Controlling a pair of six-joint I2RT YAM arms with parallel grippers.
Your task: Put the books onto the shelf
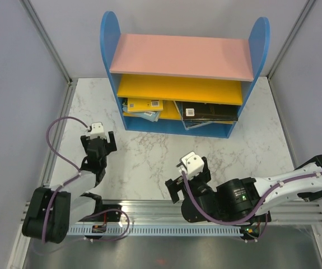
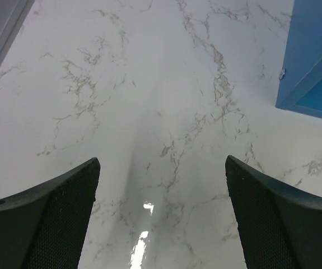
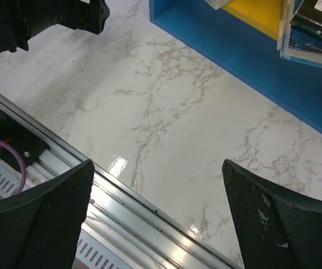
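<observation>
Marble table (image 1: pixel 149 162) before you: all visible books (image 1: pixel 144 107) lie in the shelf (image 1: pixel 109 67); left gripper (image 1: pixel 99 141) and right gripper (image 1: pixel 187 180) gape empty, so you're likely finished.

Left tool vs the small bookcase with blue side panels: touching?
Apart. Top external view shows bare white marble tabletop between the left tool and the blue-sided bookcase; left wrist view shows only its corner, clear of the open tool.

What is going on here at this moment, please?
Nothing is being handled now. The books lie in two piles on the lower yellow board of the shelf. The left fingers and the right fingers are open and empty, over the table in front of the shelf.
</observation>
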